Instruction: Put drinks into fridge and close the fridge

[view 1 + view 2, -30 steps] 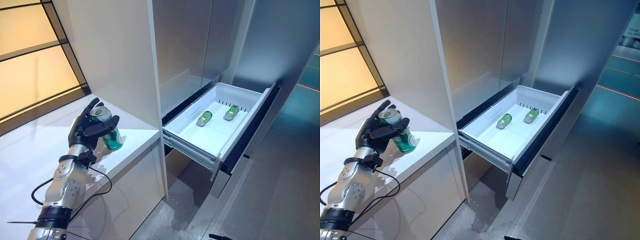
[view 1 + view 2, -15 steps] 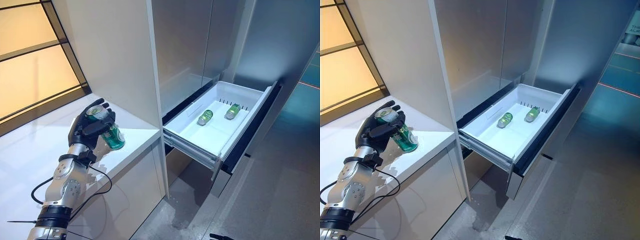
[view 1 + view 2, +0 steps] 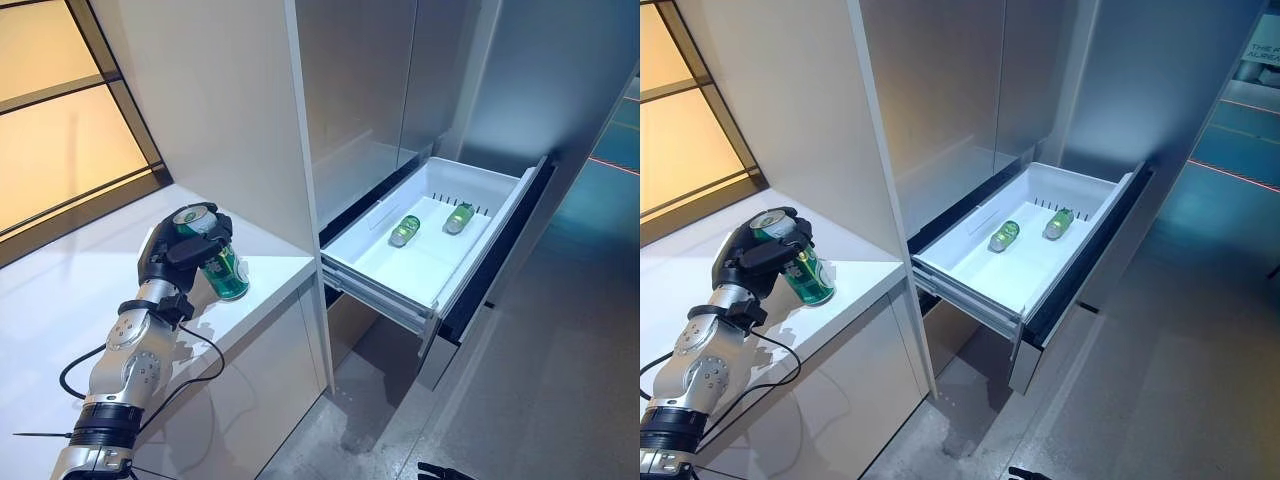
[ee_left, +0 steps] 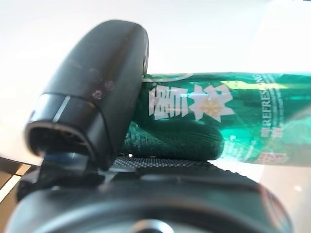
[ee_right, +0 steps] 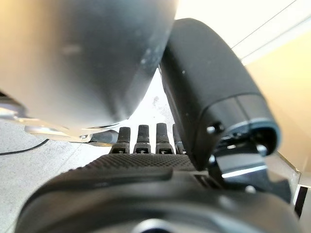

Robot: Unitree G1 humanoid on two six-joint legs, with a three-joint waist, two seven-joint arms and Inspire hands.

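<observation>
A green can (image 3: 224, 274) stands slightly tilted on the white counter (image 3: 60, 300), near its front right corner, with its base at the counter surface. My left hand (image 3: 178, 252) is shut on it: fingers curl over its top and side. In the left wrist view the thumb (image 4: 92, 102) presses on the can (image 4: 233, 111). The fridge drawer (image 3: 440, 290) is pulled out to the right, and two green cans (image 3: 405, 231) (image 3: 460, 218) lie in it toward the back. My right hand (image 5: 146, 170) hangs with relaxed fingers (image 5: 146, 138) and holds nothing.
A tall white panel (image 3: 230, 110) stands between the counter and the fridge. The grey fridge doors (image 3: 370, 90) above the drawer are shut. A grey floor (image 3: 560, 380) lies in front of the drawer. A window (image 3: 60, 120) runs behind the counter.
My left hand's fingers have curled tighter round the can, and the can has come more upright. The camera has shifted slightly.
</observation>
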